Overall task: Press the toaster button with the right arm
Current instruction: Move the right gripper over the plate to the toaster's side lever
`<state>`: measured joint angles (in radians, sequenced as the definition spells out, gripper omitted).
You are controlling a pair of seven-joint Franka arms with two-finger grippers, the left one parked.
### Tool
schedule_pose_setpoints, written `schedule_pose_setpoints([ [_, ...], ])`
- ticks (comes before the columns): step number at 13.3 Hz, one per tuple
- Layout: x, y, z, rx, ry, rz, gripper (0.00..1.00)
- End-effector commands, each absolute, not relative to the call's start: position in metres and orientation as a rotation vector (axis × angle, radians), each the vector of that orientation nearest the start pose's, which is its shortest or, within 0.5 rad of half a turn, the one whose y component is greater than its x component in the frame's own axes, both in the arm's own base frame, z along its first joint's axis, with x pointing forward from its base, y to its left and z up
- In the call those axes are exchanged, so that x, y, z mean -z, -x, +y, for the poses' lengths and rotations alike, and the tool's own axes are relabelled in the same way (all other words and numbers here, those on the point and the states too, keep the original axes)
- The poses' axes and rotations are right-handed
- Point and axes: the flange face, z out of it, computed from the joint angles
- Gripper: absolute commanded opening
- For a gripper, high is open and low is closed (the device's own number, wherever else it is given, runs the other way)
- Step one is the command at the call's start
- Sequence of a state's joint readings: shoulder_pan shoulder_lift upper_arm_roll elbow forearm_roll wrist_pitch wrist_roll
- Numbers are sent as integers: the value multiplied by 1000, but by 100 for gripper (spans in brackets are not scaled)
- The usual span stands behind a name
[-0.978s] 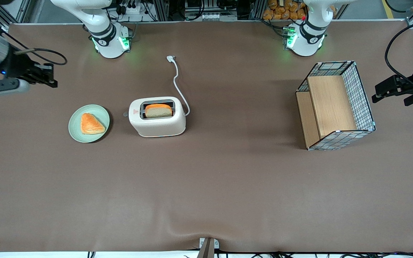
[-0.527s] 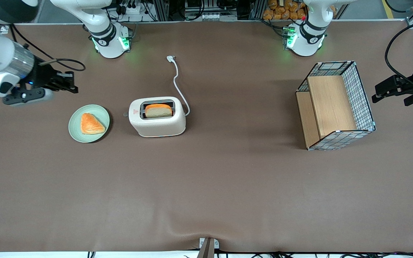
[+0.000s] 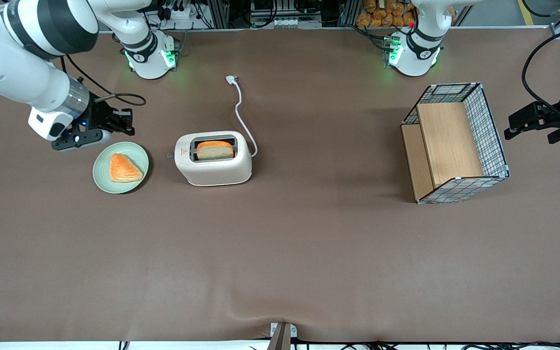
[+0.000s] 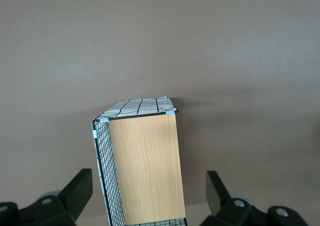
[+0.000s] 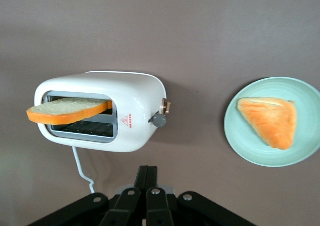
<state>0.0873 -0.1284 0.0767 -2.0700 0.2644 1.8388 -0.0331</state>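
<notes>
The cream-white toaster stands on the brown table with a slice of bread in its slot. Its small grey button sticks out of the end that faces the plate. The right arm reaches in from the working arm's end. My gripper is shut and empty, above the table just farther from the front camera than the plate, short of the toaster. The right wrist view shows the toaster, its button, and my gripper with fingers pressed together.
A pale green plate with a triangular pastry lies beside the toaster, toward the working arm's end. The white cord runs from the toaster to its plug. A wire-mesh wooden basket stands toward the parked arm's end.
The right arm has swung in from the table's edge toward the toaster, carrying my gripper to just above the plate's farther rim. The toaster, bread and plate have not moved.
</notes>
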Motion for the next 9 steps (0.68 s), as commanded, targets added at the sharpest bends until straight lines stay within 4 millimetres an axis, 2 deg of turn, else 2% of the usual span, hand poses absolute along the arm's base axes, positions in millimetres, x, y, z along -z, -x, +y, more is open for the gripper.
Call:
schedule_pose_setpoints([
  [1, -468, -482, 105, -140, 2843, -91, 0],
  [5, -435, -478, 103, -127, 2785, -12, 0],
  [9, -414, -478, 101, -123, 2718, 17, 0],
])
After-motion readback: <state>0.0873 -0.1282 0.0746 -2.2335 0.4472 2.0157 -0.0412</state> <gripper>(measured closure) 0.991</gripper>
